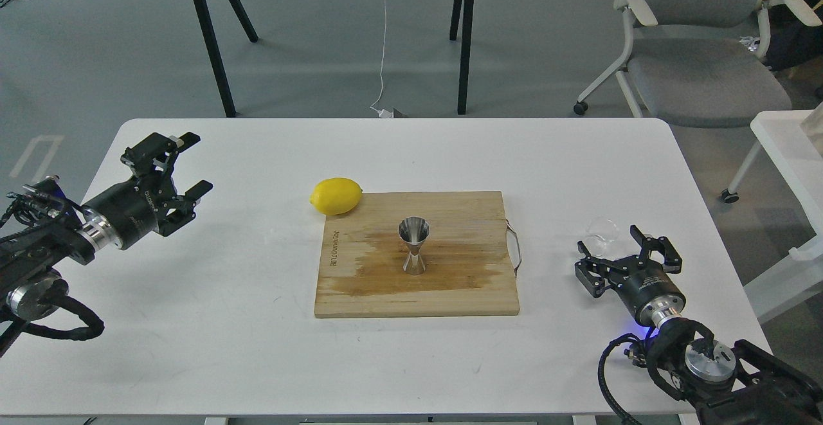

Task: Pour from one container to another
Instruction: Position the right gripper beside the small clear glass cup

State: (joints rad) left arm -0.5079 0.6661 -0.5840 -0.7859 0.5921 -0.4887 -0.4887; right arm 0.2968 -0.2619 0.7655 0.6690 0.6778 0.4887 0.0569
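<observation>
The small clear glass cup (600, 235) stands on the white table at the right, past the board's wire handle. My right gripper (616, 247) is open just in front of the cup, one finger on each side of its near edge, not closed on it. The steel jigger (414, 245) stands upright in the middle of the wooden cutting board (450, 293). Far off at the left, my left gripper (183, 164) hovers open above the table with nothing in it.
A yellow lemon (335, 195) lies at the board's far left corner. A wet stain darkens the board around the jigger. Beyond the table's right edge are a white side table (787, 155) and a grey office chair (697, 58).
</observation>
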